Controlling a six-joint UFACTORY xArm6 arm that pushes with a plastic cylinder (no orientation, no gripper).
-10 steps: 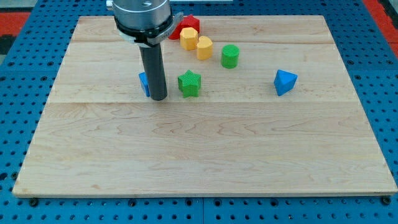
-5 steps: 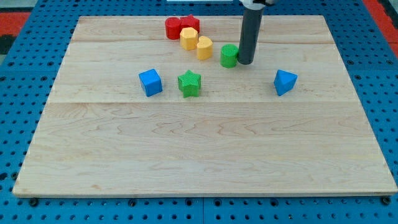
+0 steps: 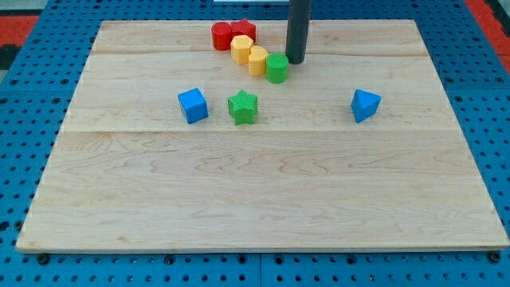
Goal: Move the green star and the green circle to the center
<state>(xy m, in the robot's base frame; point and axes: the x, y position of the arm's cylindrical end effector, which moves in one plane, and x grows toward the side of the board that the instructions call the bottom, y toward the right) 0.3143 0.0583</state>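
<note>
The green star [image 3: 243, 107] lies on the wooden board [image 3: 263, 199], left of the middle and toward the view's top. The green circle [image 3: 277, 68] stands above and to the right of it, touching a yellow block [image 3: 258, 60]. My tip [image 3: 296, 61] is just to the right of the green circle and slightly above it, close against its edge. The rod rises out of the view's top.
A second yellow block [image 3: 241, 49] and two red blocks [image 3: 222, 36] [image 3: 244, 32] cluster at the top, left of the green circle. A blue cube [image 3: 193, 105] sits left of the green star. A blue block [image 3: 365, 104] lies at the right.
My tip went from beside the blue cube to the right side of the green circle, then up and left. The green circle slid left against the yellow block.
</note>
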